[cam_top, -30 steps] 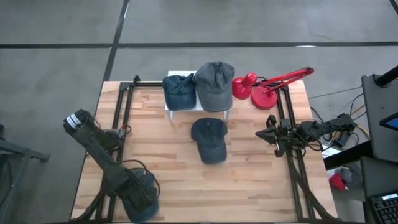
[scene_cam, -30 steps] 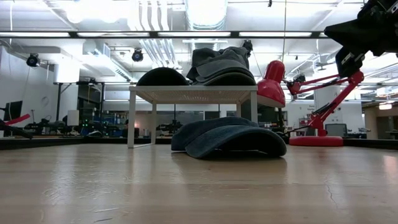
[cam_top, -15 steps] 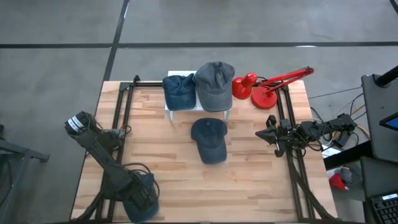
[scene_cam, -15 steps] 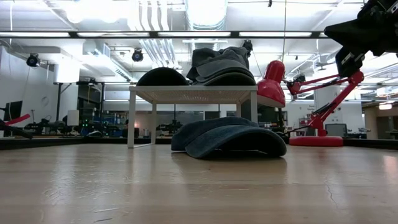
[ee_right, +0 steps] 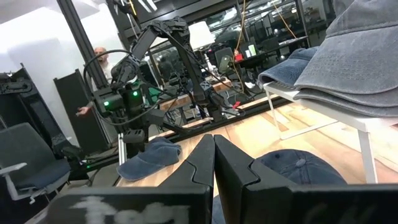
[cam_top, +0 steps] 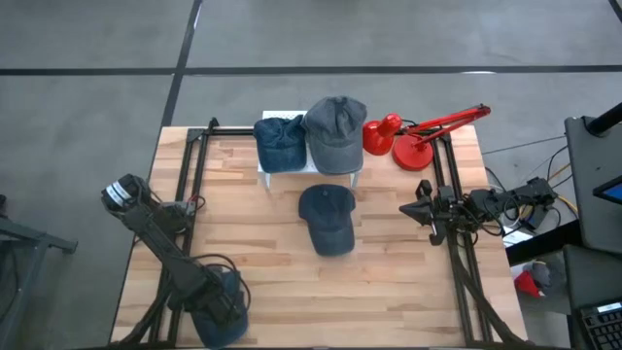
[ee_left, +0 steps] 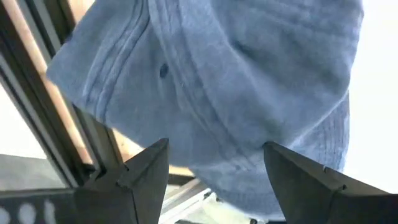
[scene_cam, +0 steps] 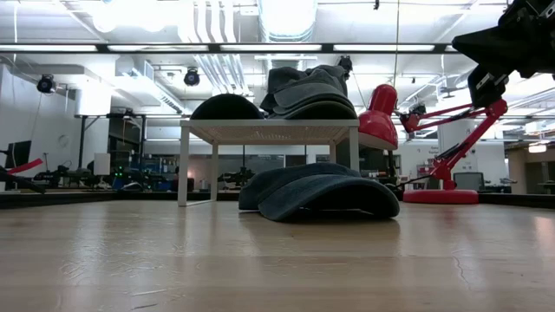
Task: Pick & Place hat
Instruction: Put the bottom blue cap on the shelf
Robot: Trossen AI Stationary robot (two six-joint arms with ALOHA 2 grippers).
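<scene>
A light blue hat (cam_top: 229,319) lies at the table's near left corner, its crown filling the left wrist view (ee_left: 236,81). My left gripper (ee_left: 214,163) hangs open right above it, one finger on either side. A dark blue hat (cam_top: 327,219) rests brim-down mid-table, also seen in the low view (scene_cam: 316,192). A white stand (cam_top: 309,169) at the far edge carries a denim hat (cam_top: 280,141) and a grey hat (cam_top: 333,131). My right gripper (cam_top: 420,209) waits shut at the table's right side, raised and pointing left. My left gripper comes at the light blue hat's crown (ee_left: 217,124) from above with its fingers spread over it. Whether the fingertips (ee_left: 149,163) touch the cloth, I cannot tell.
A red desk lamp (cam_top: 408,141) stands at the far right corner beside the stand. Black frame rails (cam_top: 190,185) run along both table sides. The near edge lies close under the left gripper. A person (ee_right: 99,62) stands in the room beyond the table.
</scene>
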